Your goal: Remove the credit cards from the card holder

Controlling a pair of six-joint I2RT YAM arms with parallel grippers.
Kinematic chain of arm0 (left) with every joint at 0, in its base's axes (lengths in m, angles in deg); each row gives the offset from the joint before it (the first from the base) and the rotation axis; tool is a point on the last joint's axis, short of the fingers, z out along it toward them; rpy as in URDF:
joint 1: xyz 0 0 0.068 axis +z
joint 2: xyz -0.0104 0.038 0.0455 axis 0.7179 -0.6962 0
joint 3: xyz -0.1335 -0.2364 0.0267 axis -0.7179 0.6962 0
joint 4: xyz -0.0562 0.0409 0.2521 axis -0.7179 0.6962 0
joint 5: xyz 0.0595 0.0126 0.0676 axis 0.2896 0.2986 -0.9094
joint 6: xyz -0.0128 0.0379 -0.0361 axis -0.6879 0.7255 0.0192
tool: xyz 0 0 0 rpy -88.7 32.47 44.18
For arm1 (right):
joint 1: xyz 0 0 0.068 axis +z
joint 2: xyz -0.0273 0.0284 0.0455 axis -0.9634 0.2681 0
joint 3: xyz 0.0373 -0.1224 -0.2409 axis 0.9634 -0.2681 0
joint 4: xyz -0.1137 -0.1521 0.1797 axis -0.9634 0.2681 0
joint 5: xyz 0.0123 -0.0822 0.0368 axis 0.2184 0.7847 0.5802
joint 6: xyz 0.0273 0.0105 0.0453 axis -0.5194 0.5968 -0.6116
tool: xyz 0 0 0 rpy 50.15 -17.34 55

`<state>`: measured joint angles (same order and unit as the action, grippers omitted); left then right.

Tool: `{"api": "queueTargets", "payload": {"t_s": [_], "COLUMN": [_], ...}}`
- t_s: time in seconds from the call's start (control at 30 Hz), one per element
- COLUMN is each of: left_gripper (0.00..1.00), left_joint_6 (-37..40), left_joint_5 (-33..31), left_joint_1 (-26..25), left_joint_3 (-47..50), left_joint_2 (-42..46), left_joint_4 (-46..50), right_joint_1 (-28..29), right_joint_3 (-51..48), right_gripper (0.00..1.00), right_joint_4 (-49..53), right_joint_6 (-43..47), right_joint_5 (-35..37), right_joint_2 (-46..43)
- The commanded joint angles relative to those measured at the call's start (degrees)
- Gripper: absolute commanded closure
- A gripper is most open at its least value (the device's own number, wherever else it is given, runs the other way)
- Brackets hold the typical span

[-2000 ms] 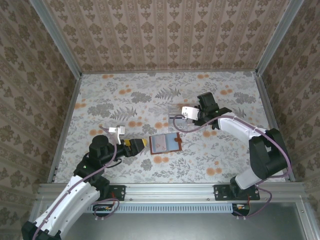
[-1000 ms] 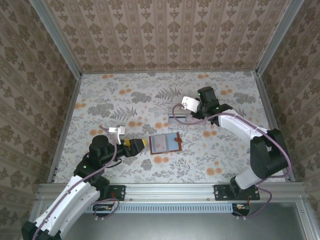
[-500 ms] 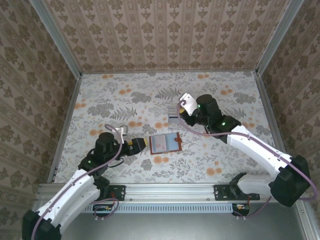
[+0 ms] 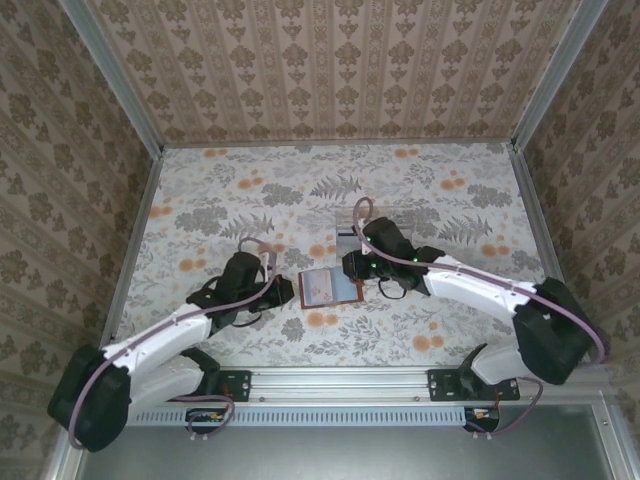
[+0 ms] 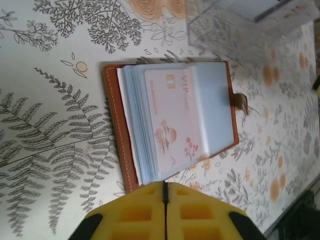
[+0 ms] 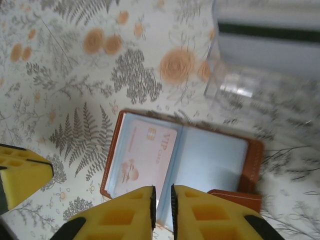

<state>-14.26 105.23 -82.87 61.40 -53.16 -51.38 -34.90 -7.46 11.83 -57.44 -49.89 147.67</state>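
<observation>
Beside the card holder (image 5: 216, 107) left tool (image 5: 165, 193) is closed, right tool (image 6: 162, 194) barely parted; wrist views reveal pink card (image 5: 170, 120)

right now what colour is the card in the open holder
Pale pink card, with a yellow chip; clearest in the left wrist view.
</observation>
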Motion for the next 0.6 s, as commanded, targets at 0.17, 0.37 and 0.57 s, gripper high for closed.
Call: {"api": "queueTargets", "payload": {"t_s": [0.17, 0.37, 0.57], "left_gripper": [1.00, 1.00, 1.00], "left_joint_6": [1.61, 1.60, 1.26], "left_joint_5": [-2.62, -2.91, -2.81], "left_joint_1": [-1.95, -2.90, -3.39], "left_joint_3": [-5.29, -6.23, -6.50], "left_joint_2": [-10.04, -13.99, -17.78], "left_joint_4": [-4.24, -5.73, -7.57], "right_joint_1": [0.29, 0.19, 0.02], "right_joint_3": [1.90, 2.89, 4.11], "right_gripper": [0.81, 0.81, 0.79], "right_joint_4": [-4.51, -5.56, -5.17], "right_joint_6": [-9.21, -11.00, -11.58], "right_joint_5": [-11.66, -14.31, -15.51], "right_joint_2": [10.51, 15.24, 17.47]}}
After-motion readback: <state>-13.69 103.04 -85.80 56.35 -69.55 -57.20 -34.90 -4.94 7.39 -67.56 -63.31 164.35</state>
